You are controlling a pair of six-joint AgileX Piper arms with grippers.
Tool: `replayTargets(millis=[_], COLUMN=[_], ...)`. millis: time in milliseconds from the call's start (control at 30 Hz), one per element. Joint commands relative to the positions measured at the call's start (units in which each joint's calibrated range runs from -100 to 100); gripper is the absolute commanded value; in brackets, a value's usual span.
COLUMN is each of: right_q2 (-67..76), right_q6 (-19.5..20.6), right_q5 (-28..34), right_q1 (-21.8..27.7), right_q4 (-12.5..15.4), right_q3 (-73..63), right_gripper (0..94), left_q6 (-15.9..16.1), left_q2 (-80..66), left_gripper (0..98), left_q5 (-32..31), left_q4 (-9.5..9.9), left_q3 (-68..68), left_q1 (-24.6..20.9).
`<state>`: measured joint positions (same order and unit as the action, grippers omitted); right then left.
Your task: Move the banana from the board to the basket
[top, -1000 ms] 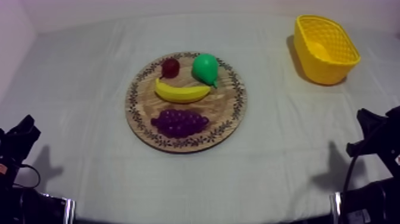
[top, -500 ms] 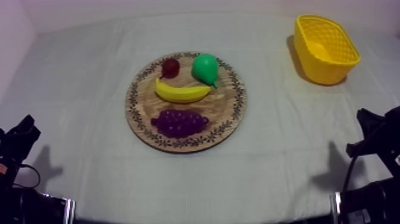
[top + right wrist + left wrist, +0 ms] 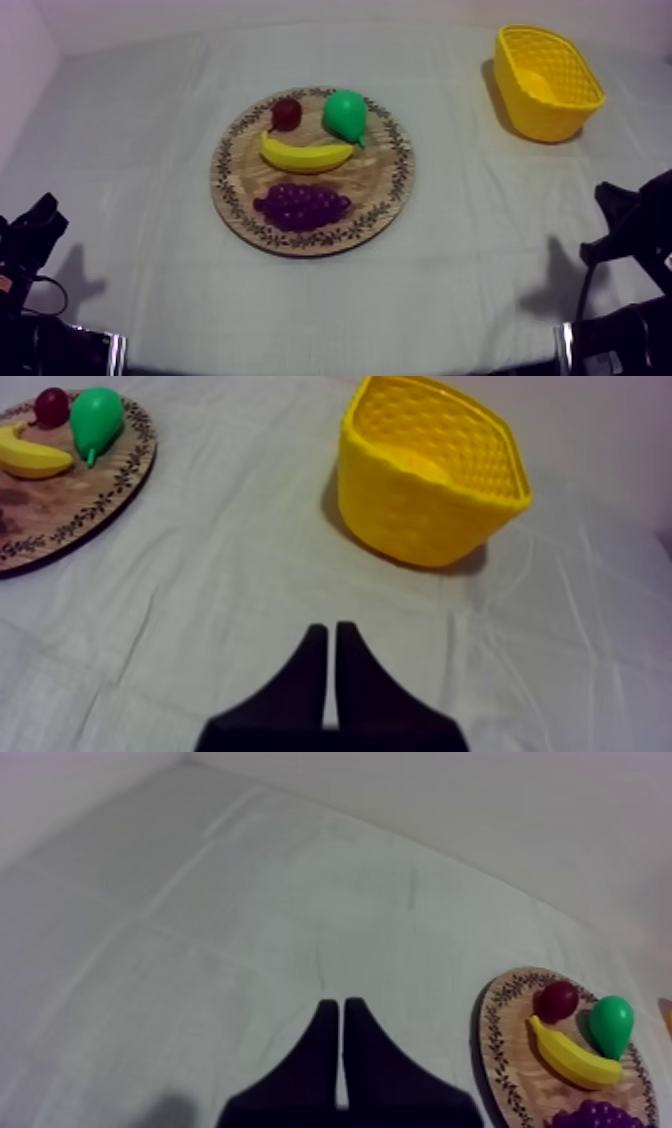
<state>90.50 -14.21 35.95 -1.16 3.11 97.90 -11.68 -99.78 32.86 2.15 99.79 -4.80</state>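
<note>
**Banana (image 3: 305,155) on the wooden board (image 3: 392,190), both hands closed on nothing**

Left side first: the left hand (image 3: 340,1007) sits low at the near left edge of the bench (image 3: 140,150), over bare grey-white cloth. Its two black fingers lie pressed together as a narrow wedge, with nothing held between them. It points across the cloth, with the board off to one side and well apart from it.

The round wooden board lies flat at the middle of the bench, its patterned rim showing all the way round. Four toy fruits rest on it. A small red fruit (image 3: 286,113) sits at the far side, left of a green pear (image 3: 345,115). The banana lies crosswise just in front of those two, its curve bowed toward the near side and its ends turned up toward them. Its right end is at the pear's narrow tip, and I cannot tell whether the two touch. A bunch of purple grapes (image 3: 302,205) lies at the near side, a little apart from the banana.

Further right, the yellow basket (image 3: 545,110) stands upright at the far right of the bench, mouth upward, well apart from the board.

At the near right edge, the right hand (image 3: 331,631) hangs low over the cloth, its fingers likewise together as a wedge and gripping nothing. It points toward the basket, which stands near it, with the board farther off.
</note>
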Motion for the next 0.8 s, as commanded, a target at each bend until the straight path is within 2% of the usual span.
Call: replayTargets(millis=[0, 367, 767], right_q2=[-4.0, -22.3, -40.6], right_q6=[-0.3, -1.6, -2.6], right_q5=[-0.4, 0.3, 7.3], right_q1=[-0.3, -3.0, -9.1], right_q4=[0.0, 0.5, -0.1], right_q3=[-2.4, -20.2, -40.4], right_gripper=[0.6, 0.6, 0.6], left_q6=[0.0, 0.0, 0.0], left_q2=[0.0, 0.0, 0.0], left_gripper=[0.1, 0.1, 0.1], left_q5=[0.0, 0.0, 0.0], left_q4=[0.03, 0.03, 0.03], left_q3=[0.0, 0.0, 0.0], left_q1=[0.0, 0.0, 0.0])
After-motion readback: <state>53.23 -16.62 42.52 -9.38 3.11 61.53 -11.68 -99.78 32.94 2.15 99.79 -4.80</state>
